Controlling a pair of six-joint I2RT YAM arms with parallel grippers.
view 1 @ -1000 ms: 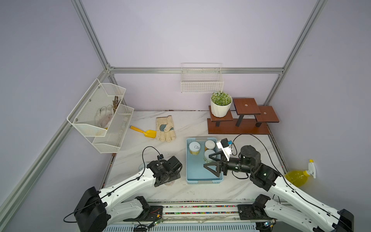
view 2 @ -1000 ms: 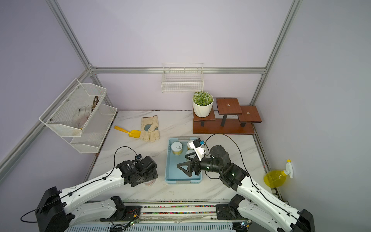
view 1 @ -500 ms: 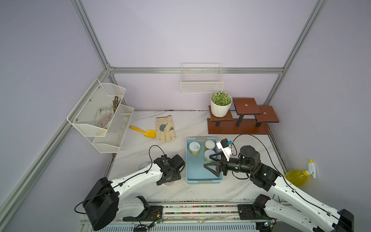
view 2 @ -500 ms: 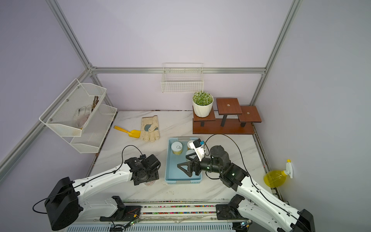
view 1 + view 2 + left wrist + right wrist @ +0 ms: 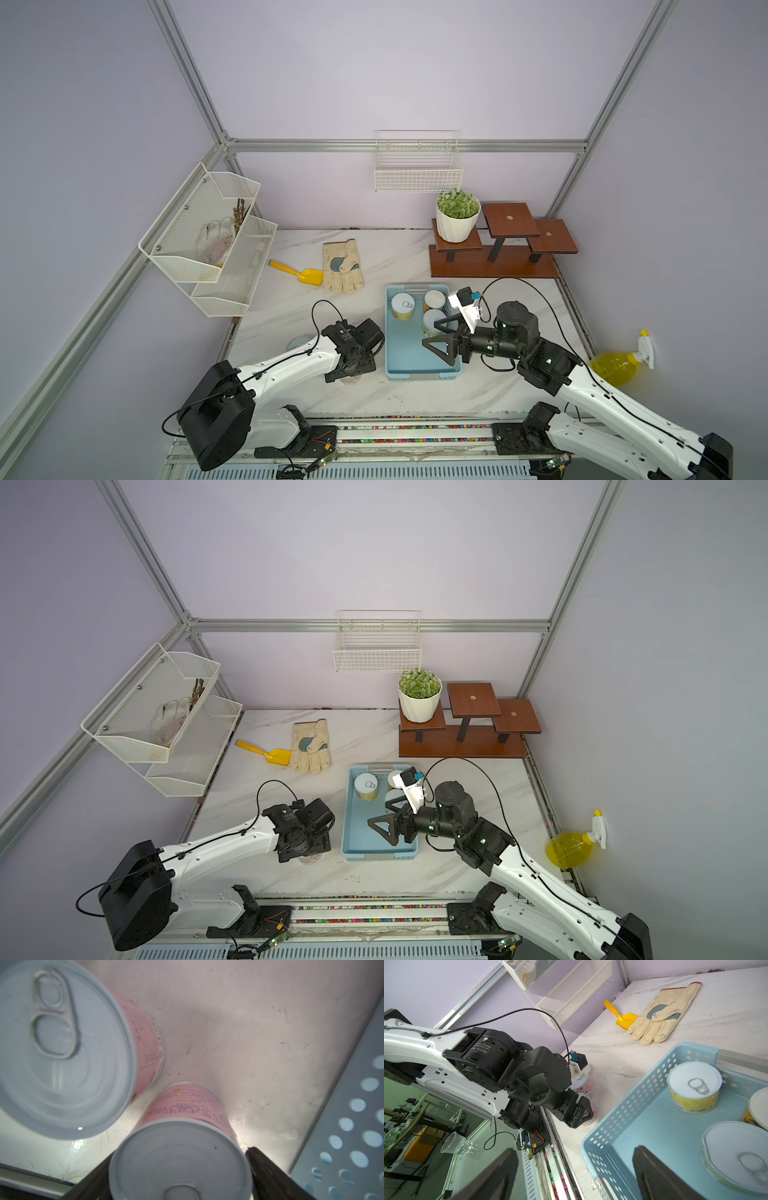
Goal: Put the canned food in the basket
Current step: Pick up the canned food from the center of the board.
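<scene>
Fingers [image 5: 270,1176] of my left gripper [image 5: 178,1154] stand close against both sides of a pink-labelled tin [image 5: 180,1167]; whether they press it I cannot tell. My left wrist view shows this best. It also shows a second pink tin [image 5: 62,1043], ring-pull up, just beside the first on the table [image 5: 249,1032], and the perforated wall of the basket [image 5: 353,1126] near them. In both top views this gripper sits at lower centre, left of the basket, and covers the flanked tin almost wholly. My right gripper [image 5: 429,331] hangs over the basket's middle, spread wide and empty. My right wrist view best shows the labels inside the basket: a yellow-labelled tin [image 5: 695,1084], a greenish-labelled tin [image 5: 735,1153] and a third tin [image 5: 758,1105]. A top view places all three in the basket's upper half.
</scene>
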